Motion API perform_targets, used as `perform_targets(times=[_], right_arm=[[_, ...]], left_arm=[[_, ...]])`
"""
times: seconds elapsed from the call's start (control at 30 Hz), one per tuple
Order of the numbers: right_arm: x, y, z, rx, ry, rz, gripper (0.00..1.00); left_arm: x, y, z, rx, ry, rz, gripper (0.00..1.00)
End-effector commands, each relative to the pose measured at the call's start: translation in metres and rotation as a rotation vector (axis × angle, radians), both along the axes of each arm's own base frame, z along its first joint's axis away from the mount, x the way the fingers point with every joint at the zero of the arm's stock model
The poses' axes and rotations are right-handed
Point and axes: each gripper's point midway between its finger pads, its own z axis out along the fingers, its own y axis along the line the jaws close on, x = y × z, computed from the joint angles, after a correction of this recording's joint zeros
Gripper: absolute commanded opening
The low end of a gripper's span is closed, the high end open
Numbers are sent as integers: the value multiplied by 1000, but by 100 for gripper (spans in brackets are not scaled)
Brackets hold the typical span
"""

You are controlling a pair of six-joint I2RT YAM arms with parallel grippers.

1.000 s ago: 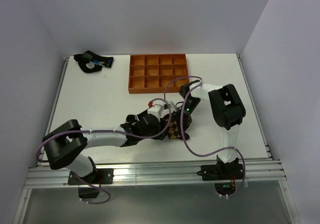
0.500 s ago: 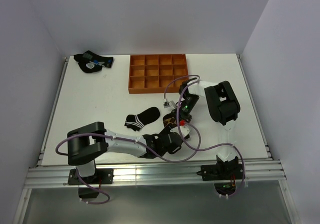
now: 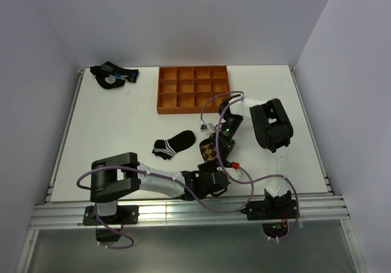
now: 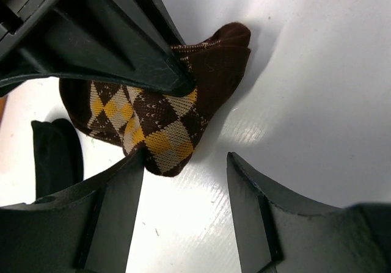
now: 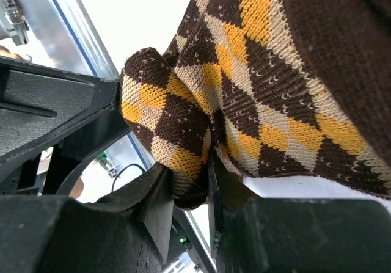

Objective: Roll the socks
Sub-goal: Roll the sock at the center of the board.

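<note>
The brown argyle sock (image 3: 209, 152) lies bunched on the table, right of centre. My right gripper (image 5: 187, 176) is shut on a fold of the argyle sock (image 5: 256, 90), pinching the fabric between both fingers. Just near of it, my left gripper (image 4: 183, 184) stands open, only bare table between its fingers; its left finger (image 4: 116, 206) sits at the edge of the argyle sock (image 4: 165, 123). The short black ankle sock (image 3: 174, 143) with white stripes lies flat to the left, apart from both grippers. A strip of the black sock (image 4: 56, 157) shows in the left wrist view.
An orange compartment tray (image 3: 194, 88) stands at the back centre. A dark sock bundle (image 3: 113, 76) with blue and white marks lies at the back left corner. The table's near edge rail (image 3: 183, 211) runs just below my left gripper (image 3: 208, 181).
My left gripper has pulled back from over the socks toward the near edge and opened wider, uncovering the black ankle sock. The right gripper keeps its hold on the argyle sock.
</note>
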Motion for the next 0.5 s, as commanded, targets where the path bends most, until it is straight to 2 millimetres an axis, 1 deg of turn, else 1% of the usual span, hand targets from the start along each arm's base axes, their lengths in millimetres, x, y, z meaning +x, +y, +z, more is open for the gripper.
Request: perform_targets(times=[0.0, 0.07, 0.2, 0.27, 0.33, 0.43, 0.47], right_arm=[[18, -10, -15, -54, -79, 33, 21], [18, -10, -15, -56, -76, 34, 21], [17, -10, -16, -59, -70, 33, 21], [17, -11, -17, -61, -69, 33, 21], [16, -11, -17, -63, -68, 34, 21], [15, -12, -17, -67, -66, 36, 21], [15, -12, -17, -67, -68, 36, 21]], left_arm=[[3, -21, 14, -39, -50, -39, 61], [4, -26, 15, -57, -62, -47, 61], [7, -31, 3, -42, -61, -59, 60], [9, -33, 2, -55, -68, -55, 60], [12, -33, -4, -50, -57, -45, 59], [16, -30, -11, -57, -36, -35, 56], [17, -29, -14, -60, -31, -31, 52]])
